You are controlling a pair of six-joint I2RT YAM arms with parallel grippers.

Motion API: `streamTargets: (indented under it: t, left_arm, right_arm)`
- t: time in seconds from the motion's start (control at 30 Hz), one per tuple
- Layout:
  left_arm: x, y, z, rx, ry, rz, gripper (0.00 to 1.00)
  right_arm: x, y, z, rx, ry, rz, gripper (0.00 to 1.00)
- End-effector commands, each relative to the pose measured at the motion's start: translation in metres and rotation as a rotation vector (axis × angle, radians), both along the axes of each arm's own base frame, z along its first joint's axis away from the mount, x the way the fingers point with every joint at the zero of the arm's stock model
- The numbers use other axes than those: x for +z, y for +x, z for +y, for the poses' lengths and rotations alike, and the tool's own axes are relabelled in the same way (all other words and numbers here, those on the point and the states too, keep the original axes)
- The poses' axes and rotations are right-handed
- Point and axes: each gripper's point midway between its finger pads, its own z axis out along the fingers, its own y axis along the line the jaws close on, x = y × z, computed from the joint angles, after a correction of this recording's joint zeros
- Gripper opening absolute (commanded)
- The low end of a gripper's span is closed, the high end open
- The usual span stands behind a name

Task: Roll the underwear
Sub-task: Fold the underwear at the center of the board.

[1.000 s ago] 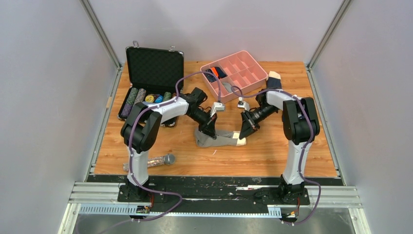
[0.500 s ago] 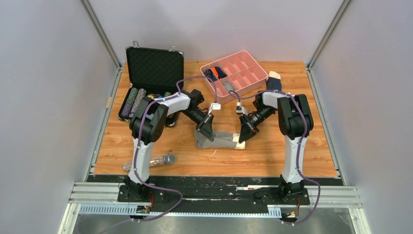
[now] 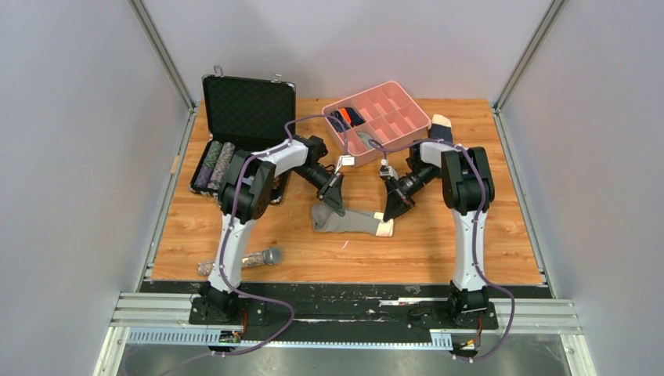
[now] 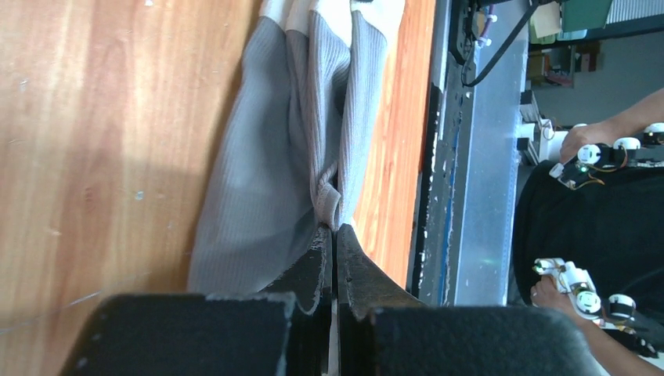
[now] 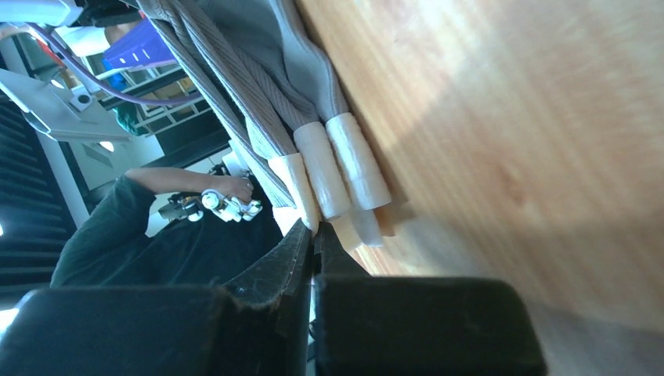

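The gray-taupe underwear lies folded into a long strip on the wooden table, its cream band at the right end. My left gripper is shut on the strip's left end; the left wrist view shows the fingertips pinching a fold of the gray cloth. My right gripper is shut on the cream band end; the right wrist view shows the fingertips pinching the cream folds.
A pink divided tray with dark garments stands at the back. A navy sock with a tan toe lies right of it. An open black case stands back left. A microphone lies front left.
Both grippers have moved only a little, with the underwear held between them. The cloth has drawn into a narrower, flatter strip.
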Motion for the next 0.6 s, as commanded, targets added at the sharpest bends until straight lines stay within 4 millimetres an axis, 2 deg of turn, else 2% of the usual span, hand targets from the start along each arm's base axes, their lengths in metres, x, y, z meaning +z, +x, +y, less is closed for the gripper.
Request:
streamTargets:
  t: [0.0, 0.23, 0.43, 0.5, 0.53, 0.57]
  left_arm:
    - [-0.004, 0.013, 0.006, 0.037, 0.035, 0.042, 0.0]
    - [-0.024, 0.033, 0.011, 0.087, 0.097, 0.006, 0.0]
    - [-0.038, 0.04, 0.013, 0.131, 0.136, -0.011, 0.0]
    - [-0.042, 0.039, 0.014, 0.138, 0.144, -0.011, 0.0]
    - [-0.043, 0.038, 0.015, 0.141, 0.149, -0.008, 0.0]
    - [-0.043, 0.039, 0.015, 0.142, 0.147, -0.015, 0.0]
  right_arm:
    - [0.002, 0.007, -0.007, -0.011, -0.007, 0.035, 0.0]
    - [-0.014, 0.006, -0.009, -0.014, -0.041, 0.077, 0.0]
    - [-0.021, 0.017, -0.005, -0.036, -0.042, 0.06, 0.02]
    - [-0.021, 0.02, -0.005, -0.043, -0.047, 0.043, 0.09]
    - [-0.019, 0.022, -0.004, -0.048, -0.043, 0.029, 0.2]
    - [-0.016, 0.024, -0.003, -0.052, -0.034, 0.015, 0.41]
